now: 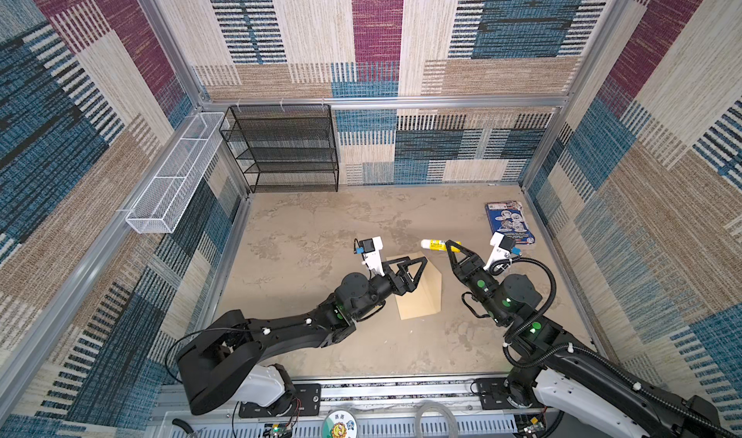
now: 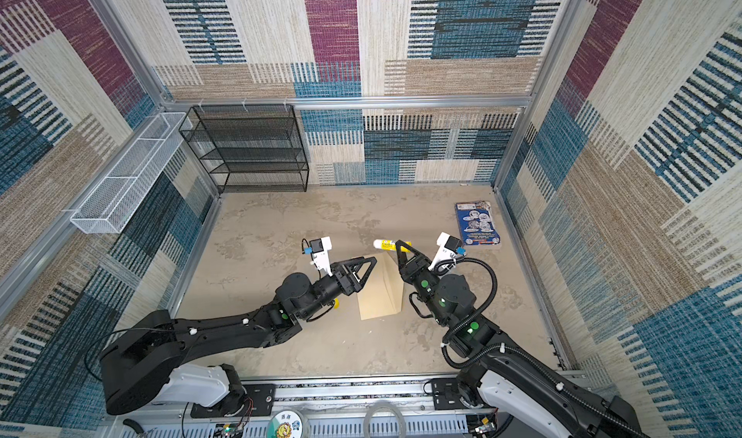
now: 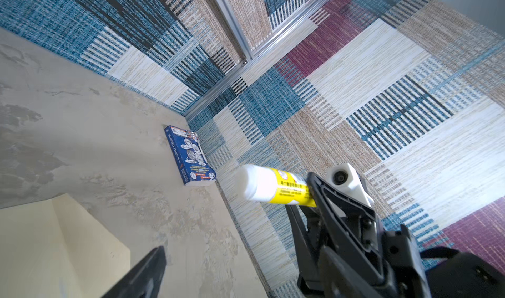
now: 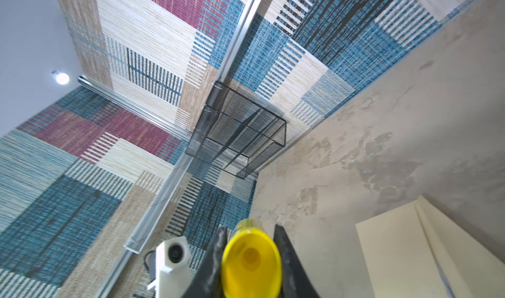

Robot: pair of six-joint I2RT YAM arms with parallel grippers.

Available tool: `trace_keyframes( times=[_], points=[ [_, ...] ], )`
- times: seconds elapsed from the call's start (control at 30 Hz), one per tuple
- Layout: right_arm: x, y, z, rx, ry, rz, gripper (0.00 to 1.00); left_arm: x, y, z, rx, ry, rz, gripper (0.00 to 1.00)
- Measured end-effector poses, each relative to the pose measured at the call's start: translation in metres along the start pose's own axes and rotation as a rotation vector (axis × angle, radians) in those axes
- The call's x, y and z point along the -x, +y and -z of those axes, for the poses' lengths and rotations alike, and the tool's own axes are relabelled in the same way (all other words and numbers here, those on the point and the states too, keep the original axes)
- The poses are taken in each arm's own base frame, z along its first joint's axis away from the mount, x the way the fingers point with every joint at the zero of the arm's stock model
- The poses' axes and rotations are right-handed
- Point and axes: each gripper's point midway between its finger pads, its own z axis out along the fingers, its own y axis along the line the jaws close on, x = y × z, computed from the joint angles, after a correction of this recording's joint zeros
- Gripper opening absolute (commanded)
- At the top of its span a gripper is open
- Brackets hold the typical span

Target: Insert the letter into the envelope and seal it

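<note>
Sealing step, I judge: the envelope (image 1: 421,301) lies unsealed on the counter (image 1: 305,231) at lower centre of both top views, letter unseen. Right claw (image 1: 451,249) is clamped on a glue stick (image 1: 433,245). Left claw (image 1: 417,275) gapes empty above the envelope. Next, glue must reach its open edge

Tabletop (image 1: 321,223): envelope (image 1: 425,299), booklet (image 1: 510,223); on the back wall: rack (image 1: 289,151)

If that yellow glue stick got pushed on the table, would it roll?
Probably: the glue stick is a round tube, so on its side on the flat table it would likely roll. It seems stiff, since the right gripper pinches it without any visible dent. Its smooth plastic might be slippery.
</note>
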Motion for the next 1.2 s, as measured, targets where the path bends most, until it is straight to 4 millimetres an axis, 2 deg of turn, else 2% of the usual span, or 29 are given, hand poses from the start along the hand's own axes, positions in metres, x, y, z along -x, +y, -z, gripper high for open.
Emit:
trace_keyframes(
  times=[0.2, 0.37, 0.47, 0.63, 0.73, 0.93, 1.2],
  points=[
    [-0.001, 0.015, -0.003, 0.092, 0.003, -0.128, 0.00, 0.009, -0.018, -0.017, -0.101, -0.099, 0.023, 0.95],
    [0.001, 0.025, -0.001, 0.143, 0.003, -0.189, 0.00, 0.033, -0.056, -0.022, -0.211, -0.186, 0.023, 0.94],
    [0.001, 0.031, 0.000, 0.169, 0.010, -0.206, 0.00, 0.042, -0.068, -0.025, -0.242, -0.219, 0.011, 0.91],
    [0.003, 0.038, 0.002, 0.201, 0.015, -0.235, 0.00, 0.044, -0.069, -0.031, -0.247, -0.237, 0.008, 0.83],
    [0.002, 0.041, 0.003, 0.214, 0.025, -0.249, 0.00, 0.043, -0.066, -0.034, -0.237, -0.239, 0.009, 0.75],
    [0.000, 0.039, 0.005, 0.228, 0.032, -0.273, 0.00, 0.045, -0.072, -0.042, -0.257, -0.244, 0.010, 0.59],
    [-0.001, 0.039, 0.007, 0.238, 0.036, -0.286, 0.00, 0.039, -0.074, -0.050, -0.275, -0.216, 0.012, 0.49]
  ],
)
